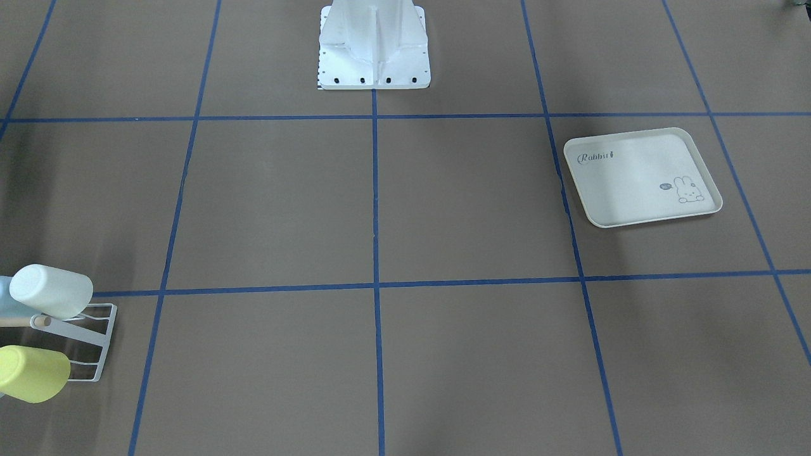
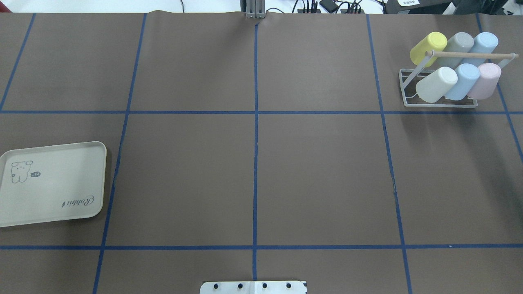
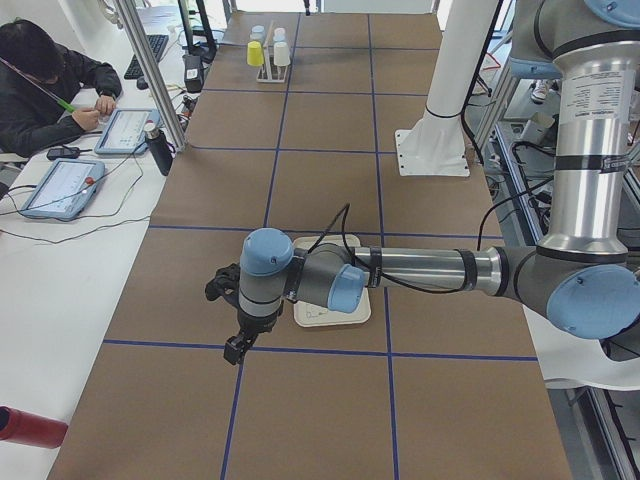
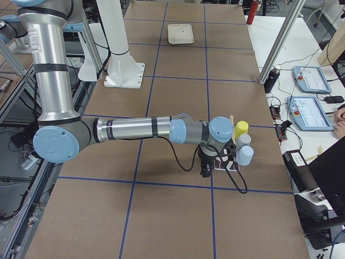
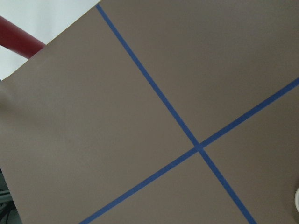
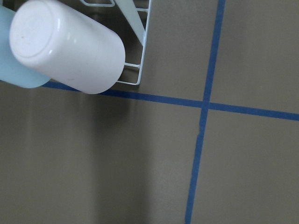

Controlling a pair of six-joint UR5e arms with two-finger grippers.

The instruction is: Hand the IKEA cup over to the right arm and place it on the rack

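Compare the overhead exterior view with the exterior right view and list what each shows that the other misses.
Only overhead: the pink cup and the rabbit drawing on the tray. Only exterior right: the right arm stretched out to the rack, and control tablets on the side table. Both: the rack, the tray and the yellow cup.

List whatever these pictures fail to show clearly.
Left gripper: exterior left only, too small; open or shut unclear.
Right gripper: exterior right only, same.
Rack: front-facing view's left edge cuts it off.
Pale rim: left wrist view, cut by right edge; unidentifiable.
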